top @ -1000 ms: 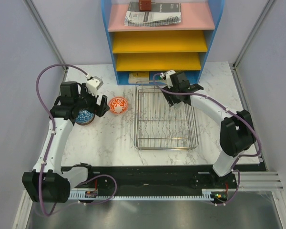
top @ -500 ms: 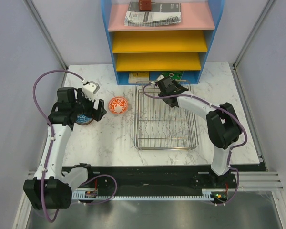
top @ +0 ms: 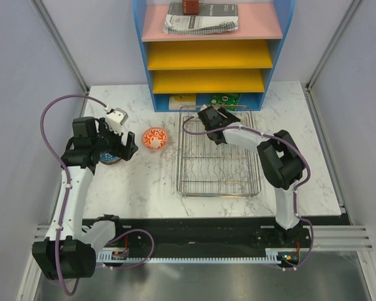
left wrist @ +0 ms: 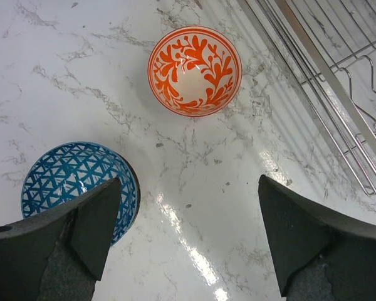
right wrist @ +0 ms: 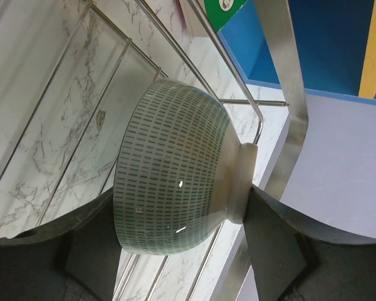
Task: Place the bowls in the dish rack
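My right gripper (top: 210,119) is shut on the pale green bowl (right wrist: 175,182), one finger on its rim and one on its foot. It holds the bowl tilted on its side over the far part of the chrome wire dish rack (top: 217,179), whose wires also show in the right wrist view (right wrist: 113,37). My left gripper (left wrist: 189,207) is open and empty above the marble, also seen from above (top: 124,149). The blue patterned bowl (left wrist: 75,185) lies by its left finger. The red-orange bowl (left wrist: 195,70) sits further ahead, upright (top: 155,138). The grey-brown and white bowls are out of view.
The blue-framed shelf unit (top: 213,56) with yellow and pink trays stands right behind the rack. A green card (top: 224,99) lies under its lowest shelf. Grey walls close in both sides of the table.
My right gripper has turned and lowered the green bowl over the rack's far part. My left gripper has shifted slightly toward the blue bowl.
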Controlling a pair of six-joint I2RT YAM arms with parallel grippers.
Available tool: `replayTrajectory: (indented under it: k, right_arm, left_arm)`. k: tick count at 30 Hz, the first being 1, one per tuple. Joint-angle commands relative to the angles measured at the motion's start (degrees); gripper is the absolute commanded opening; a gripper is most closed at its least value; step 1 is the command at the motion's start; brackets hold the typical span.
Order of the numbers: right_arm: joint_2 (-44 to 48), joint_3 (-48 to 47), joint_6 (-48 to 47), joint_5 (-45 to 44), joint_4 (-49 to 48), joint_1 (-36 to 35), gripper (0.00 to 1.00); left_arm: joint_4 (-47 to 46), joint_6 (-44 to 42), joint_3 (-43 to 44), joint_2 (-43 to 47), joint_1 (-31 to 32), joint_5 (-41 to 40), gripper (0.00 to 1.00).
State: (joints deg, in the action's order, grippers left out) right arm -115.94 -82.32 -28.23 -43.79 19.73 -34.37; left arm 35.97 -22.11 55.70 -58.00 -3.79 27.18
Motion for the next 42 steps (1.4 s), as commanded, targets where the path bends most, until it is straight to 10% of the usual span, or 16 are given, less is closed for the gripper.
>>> replayTrajectory:
  k: [1, 9, 19, 42]
  right_arm:
    - [-2.4, -2.7, -1.2, -3.0, -2.2, -0.7, 0.11]
    - [-4.1, -1.1, -1.5, -2.9, -2.2, -2.6, 0.67]
    - [-5.2, -0.2, -0.4, -2.4, -1.5, -3.9, 0.98]
    - [0.5, -6.7, 8.8, 15.0, 12.3, -4.0, 0.99]
  left_arm:
    - [-0.4, 0.9, -0.8, 1.4, -0.7, 1.6, 0.96]
    - [-0.4, 0.8, -1.6, 1.9, -2.0, 2.1, 0.96]
    - [-0.5, 0.8, -1.9, 2.7, -2.8, 2.8, 0.96]
    - [0.3, 1.1, -2.1, 3.3, -3.6, 3.1, 0.97]
